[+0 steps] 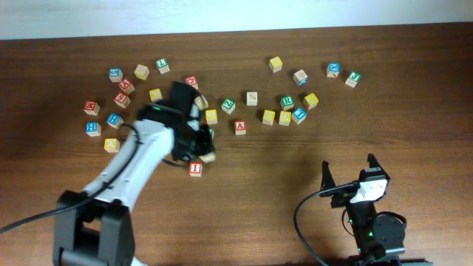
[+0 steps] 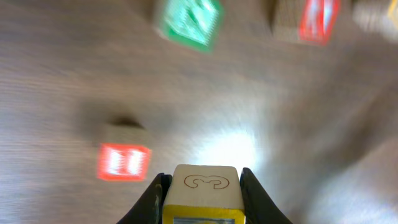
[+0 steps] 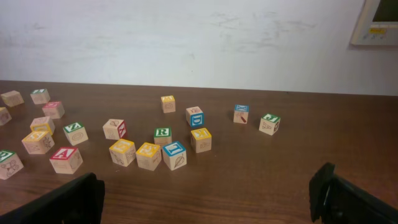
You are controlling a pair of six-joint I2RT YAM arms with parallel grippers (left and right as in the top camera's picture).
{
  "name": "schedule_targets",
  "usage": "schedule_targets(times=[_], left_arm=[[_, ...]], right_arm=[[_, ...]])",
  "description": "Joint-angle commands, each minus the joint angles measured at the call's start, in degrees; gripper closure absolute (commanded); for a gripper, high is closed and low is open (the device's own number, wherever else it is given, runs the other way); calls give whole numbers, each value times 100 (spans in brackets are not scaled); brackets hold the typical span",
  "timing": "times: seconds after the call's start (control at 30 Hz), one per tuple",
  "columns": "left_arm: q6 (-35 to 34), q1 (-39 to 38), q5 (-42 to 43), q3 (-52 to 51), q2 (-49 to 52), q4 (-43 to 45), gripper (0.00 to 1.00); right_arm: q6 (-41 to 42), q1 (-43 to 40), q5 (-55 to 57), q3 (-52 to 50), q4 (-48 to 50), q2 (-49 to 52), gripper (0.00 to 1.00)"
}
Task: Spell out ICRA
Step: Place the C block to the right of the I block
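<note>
My left gripper is shut on a yellow-edged wooden block, held above the table just right of the red I block, which also shows in the left wrist view. The held block's letter face is hidden. The red A block sits a little to the right and shows in the right wrist view. The green R block lies further right, also in the right wrist view. My right gripper is open and empty at the front right.
Several more letter blocks are scattered across the back of the table, from a cluster at the left to blue and green ones at the right. The wall runs along the far edge.
</note>
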Motion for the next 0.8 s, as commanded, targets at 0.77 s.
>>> schedule_targets(times=[0.77], left_arm=[[-337,-1355,-2354,-1495,164,1635,82]], right_arm=[[-24,-37,63,-42,-22,-37,2]])
